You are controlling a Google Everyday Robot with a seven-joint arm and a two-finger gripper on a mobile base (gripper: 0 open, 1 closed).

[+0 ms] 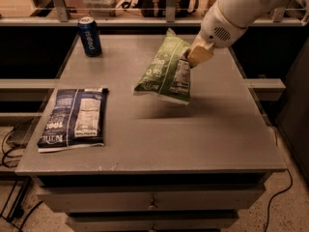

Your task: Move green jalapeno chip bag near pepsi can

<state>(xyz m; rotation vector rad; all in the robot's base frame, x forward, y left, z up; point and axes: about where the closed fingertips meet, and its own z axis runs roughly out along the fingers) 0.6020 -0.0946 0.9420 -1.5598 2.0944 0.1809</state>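
Green bags: one, the green jalapeno chip bag [164,70], light green crinkly foil with white print and a white label panel.
Blue cans: one, the pepsi can [90,36], dark blue with a silver top and white lettering down its side, upright at the far left corner of the table [207,129].
Navy bags: one, a dark navy chip bag [75,118], flat on the table near its left edge, white label panel facing up.
Grippers: one, the gripper [190,61], tan-fingered, on a white arm [231,13] that reaches in from the upper right over the far right part of the table.
Surroundings: the table is grey with drawers [152,199] in its front; a rail [145,21] with upright posts runs behind its far edge; dark cables [7,149] lie on the floor at the lower left.
In the way: the navy bag lies to the left and nearer the camera, off the straight line between the green bag and the can.
Fingers: the fingers [200,54] are closed on the green bag's upper right edge, pinching the foil just above the white panel.
Bag to fingers: it hangs down and leftward from them, tilted, off the tabletop, with its shadow [164,111] on the grey surface below.
Bag to can: well apart; the bag is right of the can and nearer the camera.
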